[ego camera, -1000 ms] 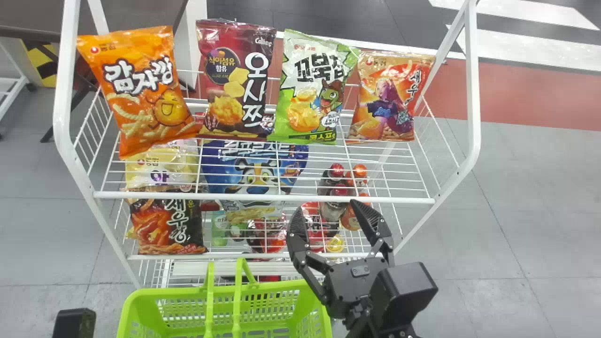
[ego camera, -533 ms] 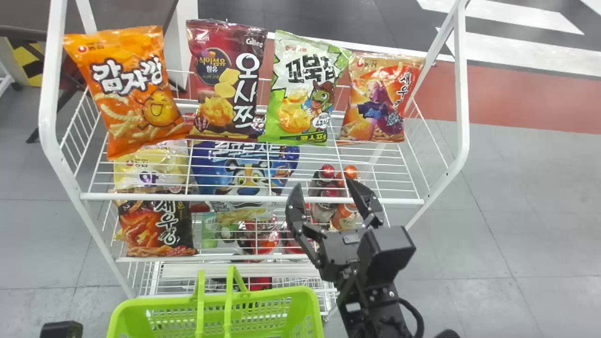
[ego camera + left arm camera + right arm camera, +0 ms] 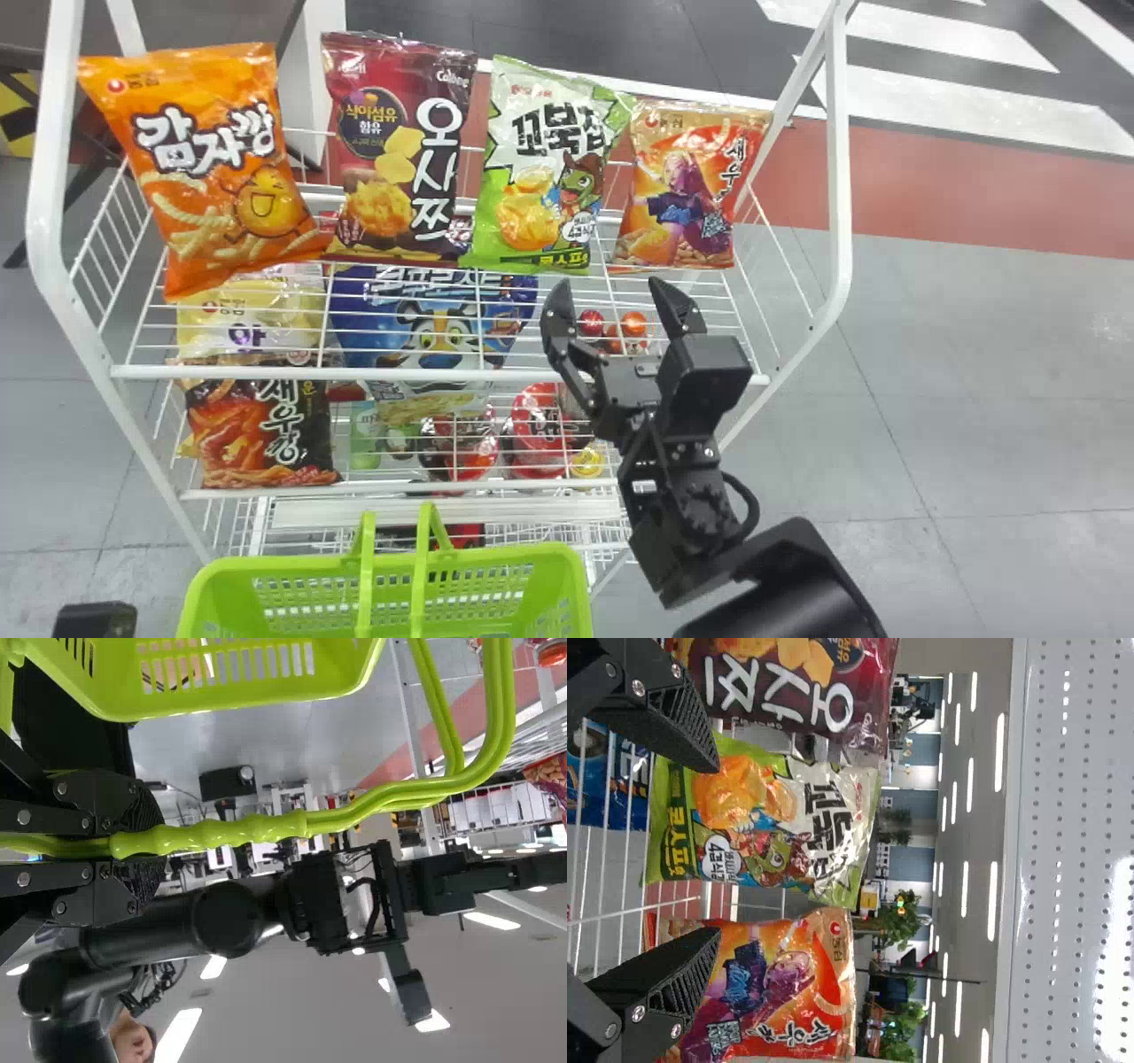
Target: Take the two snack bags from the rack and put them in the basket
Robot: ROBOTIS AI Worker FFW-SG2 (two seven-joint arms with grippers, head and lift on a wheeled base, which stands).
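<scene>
Grey floor [image 3: 957,354] surrounds the rack [image 3: 221,373], the green snack bag [image 3: 540,168], likely next, on top. The right gripper [image 3: 609,288], fingers spread, should straddle it squarely; the left gripper [image 3: 146,843] clasps the basket handle [image 3: 266,828].

From above and before the rack [image 3: 434,375], the head view looks forward and steeply down. In front of the rack, the left wrist view looks across the close basket [image 3: 496,556] toward the right arm [image 3: 678,505]; the right one faces the rack's upper bags [image 3: 540,168] closely. The head view shares basket and arm with the left, bags with the right.
</scene>
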